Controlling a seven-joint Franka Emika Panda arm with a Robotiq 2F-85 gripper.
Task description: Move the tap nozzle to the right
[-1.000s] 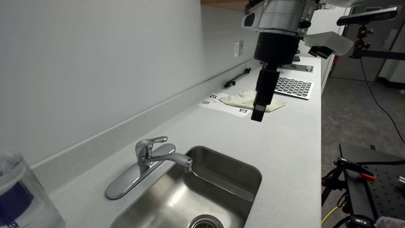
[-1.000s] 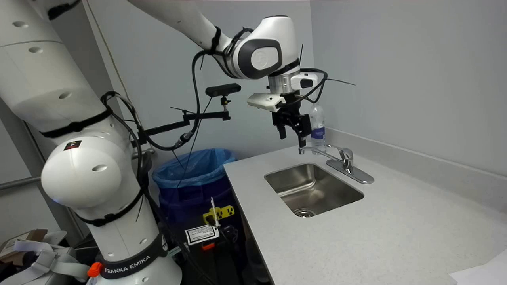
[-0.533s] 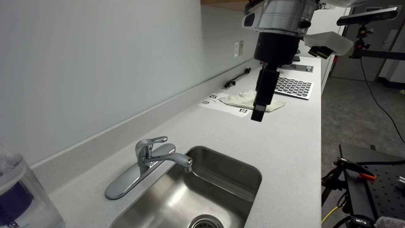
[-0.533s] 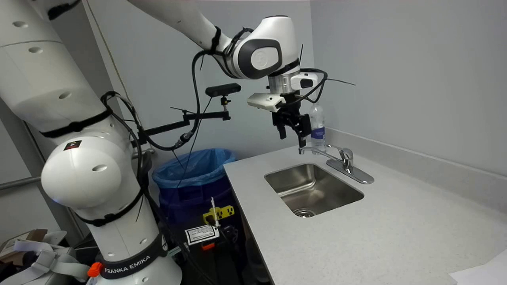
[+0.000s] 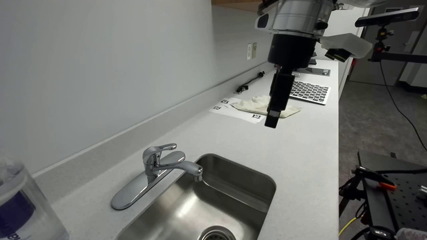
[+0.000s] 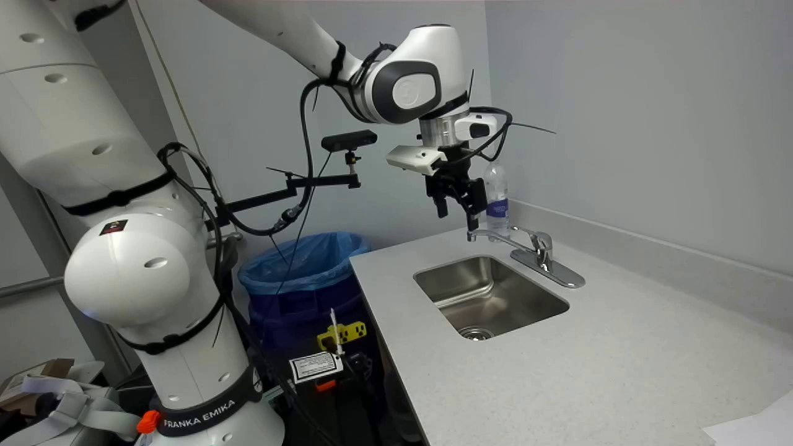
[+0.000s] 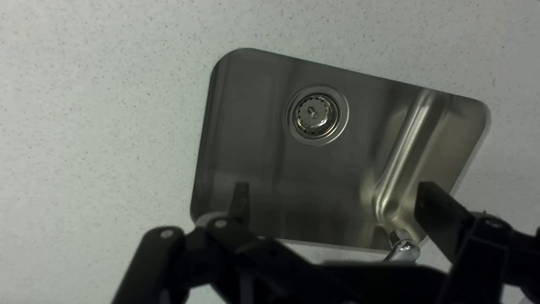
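The wide-spread Robotiq gripper (image 7: 334, 196) partly hides the tap nozzle (image 7: 406, 250) in the wrist view; an exterior view crops the bottle (image 5: 28, 206), near left on countertop (image 5: 303, 166) beside grey wall (image 5: 116, 66).

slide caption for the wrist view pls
Wrist view past the open gripper, down onto a metal sink with a round drain, the tap nozzle showing at one sink corner.

Dim wrist view, blurry end effector (image 7: 333, 188)

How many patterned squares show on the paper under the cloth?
3 in an exterior view: the farthest square, the leftmost square, the rightmost square. The cloth may hide more.
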